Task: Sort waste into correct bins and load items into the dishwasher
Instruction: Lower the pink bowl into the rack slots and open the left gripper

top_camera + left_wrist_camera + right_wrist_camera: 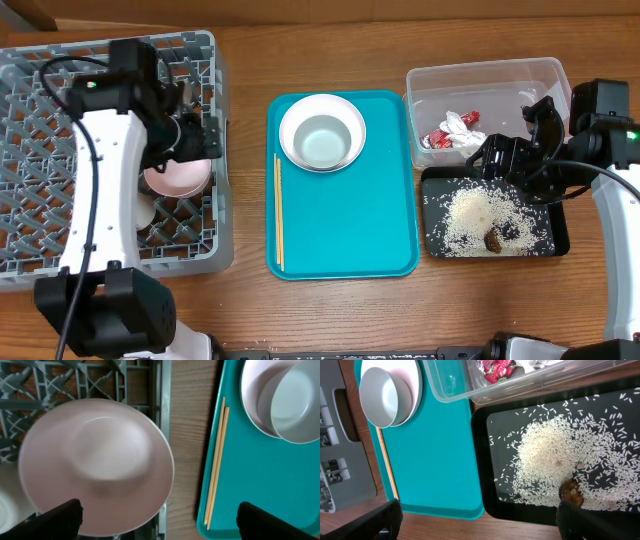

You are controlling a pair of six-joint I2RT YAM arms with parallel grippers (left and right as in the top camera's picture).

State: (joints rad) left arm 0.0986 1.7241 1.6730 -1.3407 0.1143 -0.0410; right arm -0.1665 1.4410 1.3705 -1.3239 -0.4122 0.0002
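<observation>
Evidently loading: pink bowl lies in rack; left gripper and right gripper gape empty; next, grasp pale bowl by its rim.

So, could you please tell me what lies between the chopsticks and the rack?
Only a strip of bare table and the rim of the teal tray separate the chopsticks from the rack; the left wrist view shows it best.

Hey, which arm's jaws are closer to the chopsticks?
Left. The left arm holds its jaws over the pink bowl in the rack, beside the teal tray edge where the chopsticks lie; the right arm has its jaws by the black tray, across the teal tray.
</observation>
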